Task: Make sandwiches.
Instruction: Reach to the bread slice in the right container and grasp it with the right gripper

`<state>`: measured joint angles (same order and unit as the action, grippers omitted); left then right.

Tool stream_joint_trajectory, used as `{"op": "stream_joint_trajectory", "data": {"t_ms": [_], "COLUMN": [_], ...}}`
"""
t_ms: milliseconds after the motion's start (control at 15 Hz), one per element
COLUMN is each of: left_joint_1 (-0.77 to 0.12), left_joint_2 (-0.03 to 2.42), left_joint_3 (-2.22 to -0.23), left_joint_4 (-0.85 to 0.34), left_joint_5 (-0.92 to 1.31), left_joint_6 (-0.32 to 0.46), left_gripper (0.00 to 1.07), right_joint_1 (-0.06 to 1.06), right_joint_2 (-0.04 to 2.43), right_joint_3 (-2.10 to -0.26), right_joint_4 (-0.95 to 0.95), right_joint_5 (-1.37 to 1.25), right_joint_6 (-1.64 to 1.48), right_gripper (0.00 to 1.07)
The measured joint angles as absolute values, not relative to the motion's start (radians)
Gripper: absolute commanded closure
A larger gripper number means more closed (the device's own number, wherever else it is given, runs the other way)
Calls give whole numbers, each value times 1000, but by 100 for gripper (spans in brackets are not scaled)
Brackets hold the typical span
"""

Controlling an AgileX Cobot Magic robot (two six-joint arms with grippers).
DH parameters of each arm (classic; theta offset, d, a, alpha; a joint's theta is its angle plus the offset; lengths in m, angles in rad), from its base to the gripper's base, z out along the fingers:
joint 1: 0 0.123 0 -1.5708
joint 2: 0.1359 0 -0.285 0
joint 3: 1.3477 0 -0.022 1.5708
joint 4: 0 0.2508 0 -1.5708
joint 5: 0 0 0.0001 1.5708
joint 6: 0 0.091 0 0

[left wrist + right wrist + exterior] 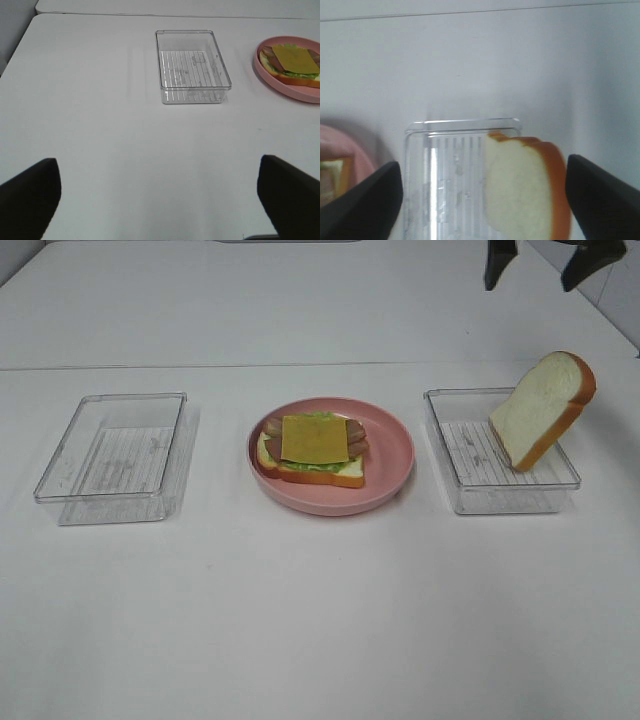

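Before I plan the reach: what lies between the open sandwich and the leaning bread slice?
Overhead: the plate rim, bare table, then the tray wall.

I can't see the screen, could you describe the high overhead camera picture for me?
A pink plate in the middle of a white table holds an open sandwich topped with yellow cheese. A clear tray lies to its left; another tray to its right has a bread slice leaning in it.

Pink plate (395,455) between two clear trays (75,455) (455,470).
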<state>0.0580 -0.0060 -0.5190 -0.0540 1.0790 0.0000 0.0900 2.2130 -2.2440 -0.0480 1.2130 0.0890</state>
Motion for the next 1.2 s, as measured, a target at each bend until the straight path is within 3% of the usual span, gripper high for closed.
{"op": "stream_joint_trajectory", "data": {"t_ms": [133, 400, 1000, 1200], "left_joint_1": [58, 58, 58, 58], "left_joint_2": [-6, -6, -6, -6], "left_joint_3": [-519, -519, -519, -519], "left_joint_4": [-54, -54, -54, -54], "left_joint_5": [1079, 1079, 1079, 1079], "left_joint_6": [0, 0, 0, 0], "left_gripper": [6, 6, 6, 6], "right_joint_1": [-11, -78, -88, -88], "right_joint_2": [2213, 2213, 2349, 2376], "right_joint_3": [-2239, -2132, -2078, -2078], "right_joint_4": [-8, 45, 159, 169], "right_joint_5": [1213, 1212, 1216, 1216], "right_joint_6": [88, 61, 11, 10], "right_gripper": [22, 22, 22, 31]}}
